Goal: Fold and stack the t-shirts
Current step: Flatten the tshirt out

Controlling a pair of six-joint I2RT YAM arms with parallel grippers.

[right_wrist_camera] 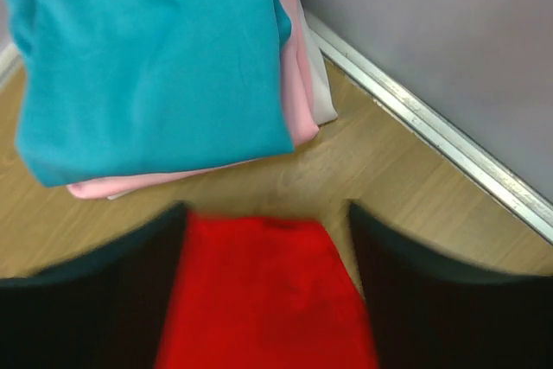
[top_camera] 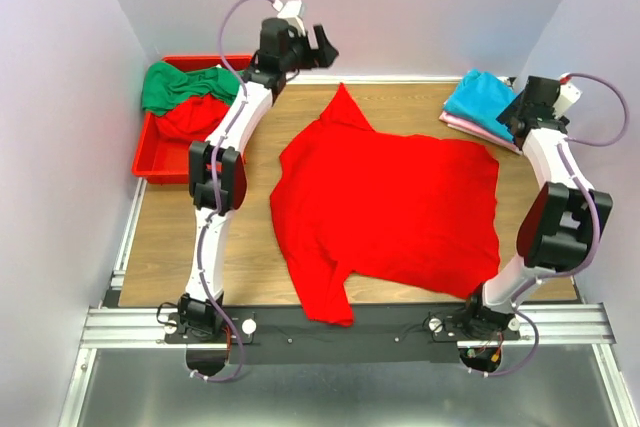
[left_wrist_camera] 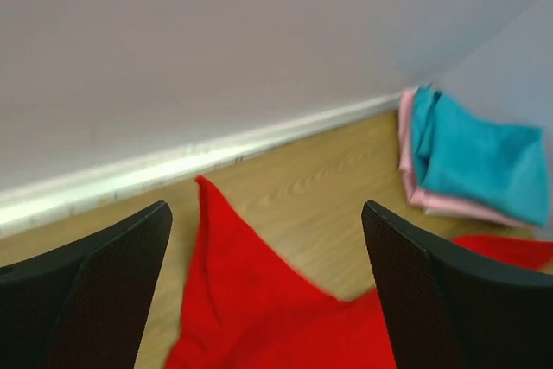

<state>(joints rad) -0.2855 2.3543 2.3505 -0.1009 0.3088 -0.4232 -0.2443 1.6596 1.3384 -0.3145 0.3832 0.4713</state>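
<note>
A bright red t-shirt [top_camera: 385, 212] lies spread flat over the middle of the wooden table, one sleeve pointing to the back wall, another hanging over the near edge. My left gripper [top_camera: 322, 45] is open and empty, raised above the shirt's far sleeve [left_wrist_camera: 251, 300]. My right gripper [top_camera: 512, 112] is open and empty, hovering over the shirt's far right corner [right_wrist_camera: 263, 300]. A folded teal t-shirt [top_camera: 480, 99] lies on a folded pink one [right_wrist_camera: 294, 84] at the back right. A green t-shirt [top_camera: 180, 85] and another red one [top_camera: 190, 117] lie in the bin.
A red plastic bin [top_camera: 148, 159] stands at the back left, beside the left arm. Grey walls close the back and both sides. A metal rail [top_camera: 350, 325] runs along the near edge where the arm bases sit.
</note>
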